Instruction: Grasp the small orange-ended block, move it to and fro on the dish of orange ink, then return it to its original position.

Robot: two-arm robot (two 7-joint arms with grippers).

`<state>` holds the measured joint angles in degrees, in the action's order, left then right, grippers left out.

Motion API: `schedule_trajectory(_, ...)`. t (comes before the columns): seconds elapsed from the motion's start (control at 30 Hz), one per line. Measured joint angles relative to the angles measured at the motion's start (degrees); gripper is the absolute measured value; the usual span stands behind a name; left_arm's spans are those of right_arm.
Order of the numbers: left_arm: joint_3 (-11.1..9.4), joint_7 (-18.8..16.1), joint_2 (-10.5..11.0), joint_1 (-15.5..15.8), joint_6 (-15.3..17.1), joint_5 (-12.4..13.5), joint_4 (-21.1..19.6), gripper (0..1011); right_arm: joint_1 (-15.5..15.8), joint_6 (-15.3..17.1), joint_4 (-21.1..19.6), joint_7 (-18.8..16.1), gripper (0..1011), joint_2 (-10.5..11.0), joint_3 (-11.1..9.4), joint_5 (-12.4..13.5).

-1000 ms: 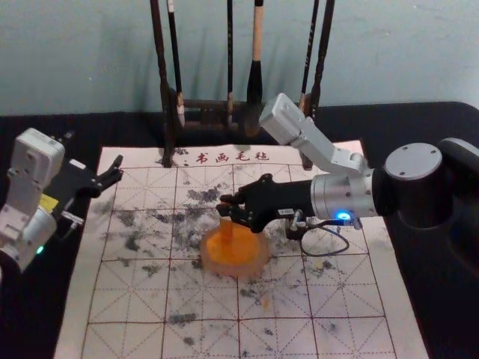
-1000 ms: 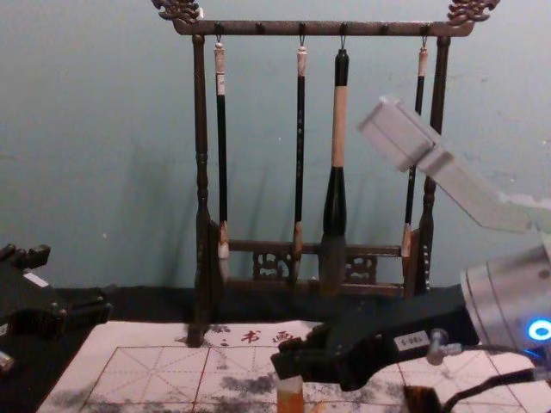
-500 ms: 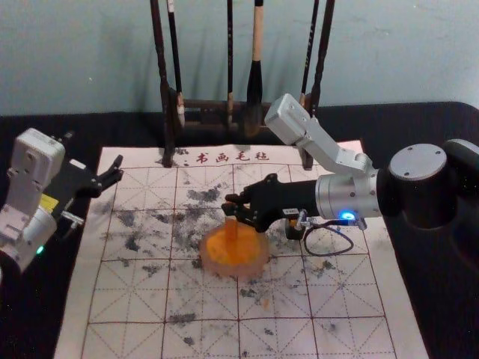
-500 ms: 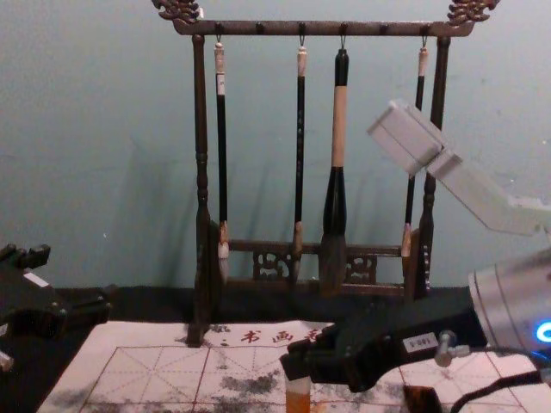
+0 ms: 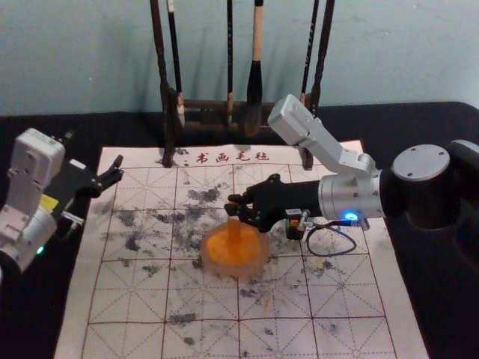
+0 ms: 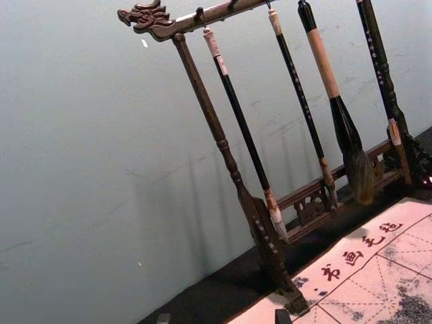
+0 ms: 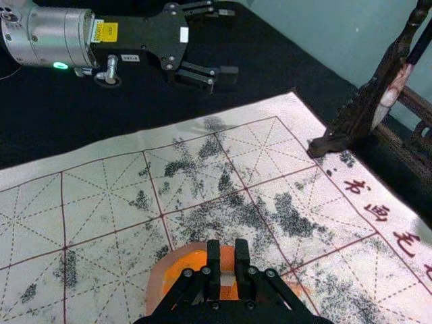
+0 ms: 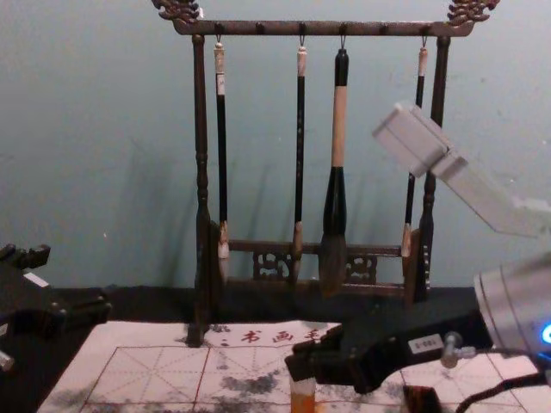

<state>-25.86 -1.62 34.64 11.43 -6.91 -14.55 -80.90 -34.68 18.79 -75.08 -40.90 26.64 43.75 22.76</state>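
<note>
Holding block [image 5: 234, 231] inside dish [image 5: 261, 262] rim, right claw [image 5: 232, 205], left claw [image 5: 117, 169] near mat [image 5: 91, 224] edge

The black right claw [image 5: 233, 205] meets a silver wrist [image 5: 340, 197] with a blue light [image 5: 351, 217], looped dark cable [image 5: 329, 256] and angular grey bracket [image 5: 320, 143]. The left arm [image 5: 25, 229] carries a yellow label [image 5: 49, 203] and green light [image 5: 40, 250].

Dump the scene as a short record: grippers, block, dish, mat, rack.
right gripper: over dish, shut on block
left gripper: open, holding nothing, by the mat's far left corner
block: upright, lower end at the ink; contact unclear
dish: round, orange ink, on mat
mat: gridded, dark smudges
rack: behind mat, four brushes hanging
</note>
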Motion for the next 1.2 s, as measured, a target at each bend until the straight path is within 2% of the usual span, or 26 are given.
schedule_trajectory(0.2,0.00,0.00,0.00,0.00,0.00,0.00,0.00,1001,0.60,-0.03,-1.66,-0.02,127,0.84,-0.83,0.77)
schedule_trajectory(0.5,0.00,0.00,0.00,0.00,0.00,0.00,0.00,1001,2.69,-0.42,-7.38,0.97,127,3.54,-3.60,3.64)
schedule_trajectory(0.63,0.00,0.00,0.00,0.00,0.00,0.00,0.01,1001,4.18,-0.24,-10.11,2.93,127,4.84,-5.14,4.95)
schedule_trajectory(0.7,0.00,0.00,0.00,0.00,0.00,0.00,0.00,1001,5.76,0.25,-12.39,4.97,127,5.93,-6.69,6.11)
schedule_trajectory(0.73,0.00,0.00,0.00,0.00,0.00,0.00,0.00,1001,5.76,0.25,-12.39,4.97,126,5.93,-6.69,6.11)
schedule_trajectory(0.97,0.00,0.00,0.00,0.00,0.00,0.00,0.00,1001,11.07,1.26,-18.24,11.89,126,8.62,-11.51,8.60)
schedule_trajectory(1.2,0.00,0.00,0.00,0.00,0.00,0.00,0.00,1001,15.55,2.56,-21.64,16.67,127,10.12,-14.72,9.64)
